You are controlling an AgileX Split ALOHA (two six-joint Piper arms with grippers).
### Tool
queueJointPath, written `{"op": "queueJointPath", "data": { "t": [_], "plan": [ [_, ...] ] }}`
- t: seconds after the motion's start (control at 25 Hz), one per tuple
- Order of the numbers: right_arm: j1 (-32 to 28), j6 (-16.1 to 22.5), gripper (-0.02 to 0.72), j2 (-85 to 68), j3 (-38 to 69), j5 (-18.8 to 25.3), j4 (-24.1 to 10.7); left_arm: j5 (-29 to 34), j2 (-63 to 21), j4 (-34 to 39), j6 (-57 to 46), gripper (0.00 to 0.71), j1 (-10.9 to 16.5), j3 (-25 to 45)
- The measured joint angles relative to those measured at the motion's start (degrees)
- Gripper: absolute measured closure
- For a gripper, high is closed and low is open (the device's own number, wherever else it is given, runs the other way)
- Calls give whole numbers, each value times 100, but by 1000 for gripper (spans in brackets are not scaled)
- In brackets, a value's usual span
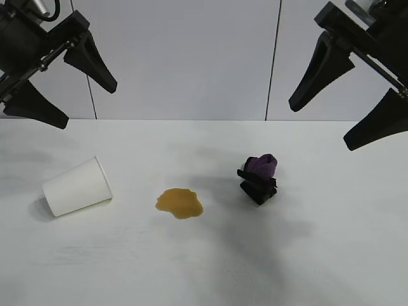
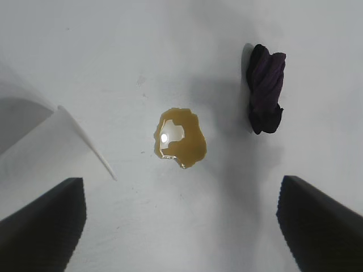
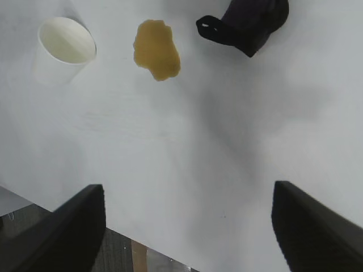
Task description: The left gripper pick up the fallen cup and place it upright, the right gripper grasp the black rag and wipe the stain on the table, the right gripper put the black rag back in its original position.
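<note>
White paper, the cup (image 1: pixel 77 187) lies on its side near the table's (image 1: pixel 331 255) left edge, its long axis running roughly along the table's width, mouth toward the middle and base toward that edge. The left gripper (image 1: pixel 58 83) hangs above and behind it, fingers spread wide and empty, so the cup lies forward of and below that claw, clearly the nearer arm. To take it, the claw probably has to come down with its fingers straddling the cup's side.

The stain (image 1: pixel 180 203) sits mid-table, between the cup and the rag (image 1: pixel 259 178), which is bunched right of centre, apart from the stain. The right gripper (image 1: pixel 347 99) hovers high over the right side, also spread and empty, with the rag below and forward of it.

Both arms are cut off at the top of the exterior view. In the left wrist view only part of the cup shows. Whether liquid remains inside cannot be told.
</note>
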Motion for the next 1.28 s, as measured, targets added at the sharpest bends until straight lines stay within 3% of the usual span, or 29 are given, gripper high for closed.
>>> {"op": "queueJointPath", "data": {
  "t": [1.28],
  "plan": [
    [0,-16,144,0,0,-85,1,-29,0,-16,-56,50,0,0]
  ]
}}
